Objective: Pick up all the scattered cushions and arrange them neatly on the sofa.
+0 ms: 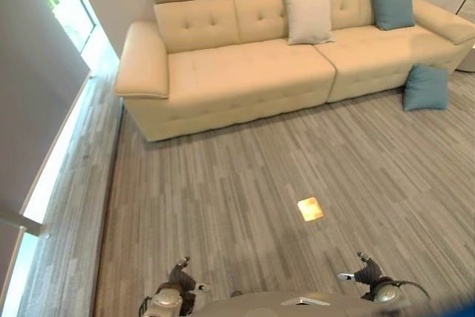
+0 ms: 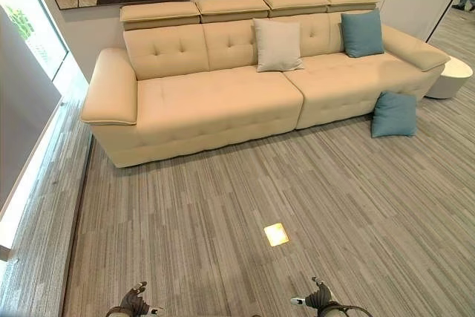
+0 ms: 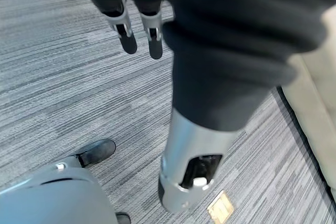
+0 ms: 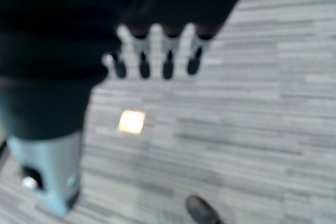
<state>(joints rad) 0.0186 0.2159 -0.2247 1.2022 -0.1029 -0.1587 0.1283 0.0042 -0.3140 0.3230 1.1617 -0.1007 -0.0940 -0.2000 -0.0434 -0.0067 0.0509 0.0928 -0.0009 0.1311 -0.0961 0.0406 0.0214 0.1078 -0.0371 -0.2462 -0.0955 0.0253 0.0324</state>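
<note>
A long cream sofa (image 1: pixel 245 72) stands against the far wall. A white cushion (image 1: pixel 308 18) leans upright against its backrest near the middle. A teal cushion (image 1: pixel 392 6) stands on the seat at the right end. A second teal cushion (image 1: pixel 426 87) sits on the floor, leaning against the sofa's front at the right. My left hand (image 1: pixel 179 278) and right hand (image 1: pixel 365 271) hang low at the near edge, far from the sofa. Both hold nothing, and their fingers (image 3: pixel 126 30) (image 4: pixel 167 56) are straight over bare floor.
Grey striped carpet (image 1: pixel 245 176) stretches between me and the sofa, with a brass floor plate (image 1: pixel 310 208) set in it. Tall windows (image 1: pixel 56 5) run along the left. A round white side table (image 2: pixel 453 76) stands past the sofa's right arm.
</note>
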